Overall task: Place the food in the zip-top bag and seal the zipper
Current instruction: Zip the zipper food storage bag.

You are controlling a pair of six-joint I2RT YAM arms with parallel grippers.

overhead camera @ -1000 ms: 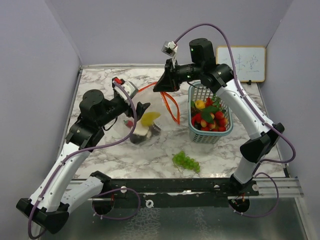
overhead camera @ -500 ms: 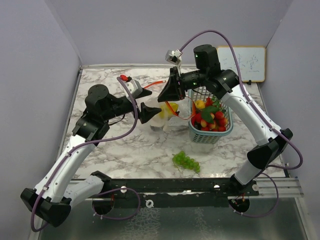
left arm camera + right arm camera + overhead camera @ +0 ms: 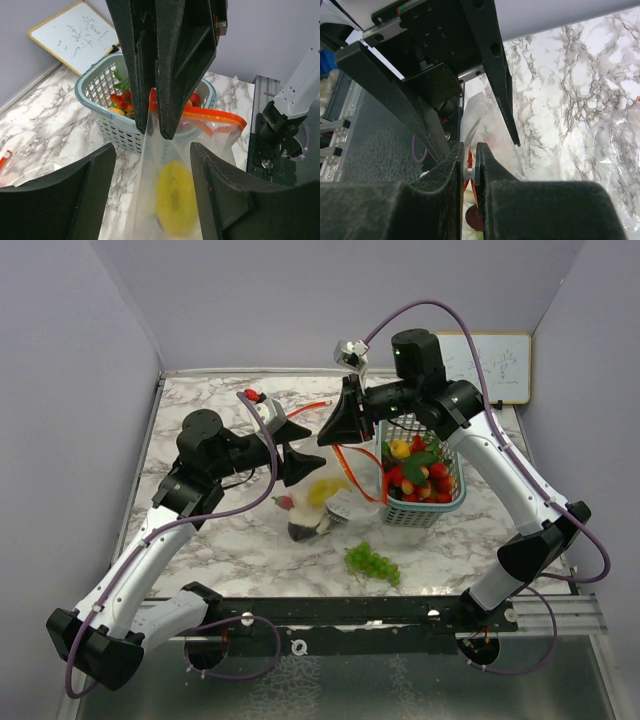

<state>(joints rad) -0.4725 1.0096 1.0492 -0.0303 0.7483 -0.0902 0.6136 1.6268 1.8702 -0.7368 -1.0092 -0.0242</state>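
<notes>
My right gripper (image 3: 336, 426) is shut on the orange-red zipper (image 3: 352, 462) and holds the clear zip-top bag (image 3: 322, 508) hanging over the table. In the right wrist view the gripper (image 3: 469, 148) pinches the strip and its white slider. A yellow pepper (image 3: 321, 492) and a dark red-brown piece (image 3: 300, 531) are inside the bag. My left gripper (image 3: 300, 448) is open beside the bag; in its wrist view the fingers (image 3: 95, 195) stand either side of the bag (image 3: 150, 170) and the pepper (image 3: 175, 197). A green grape bunch (image 3: 372, 562) lies on the table.
A teal mesh basket (image 3: 428, 512) with red, yellow and green food stands right of the bag, also in the left wrist view (image 3: 97, 97). A whiteboard (image 3: 500, 365) leans at the back right. Another clear plastic piece (image 3: 25, 172) lies at the back.
The right gripper still holds the bag by its strip, and the bag hangs and swings. The left gripper has moved right, up to the bag.
</notes>
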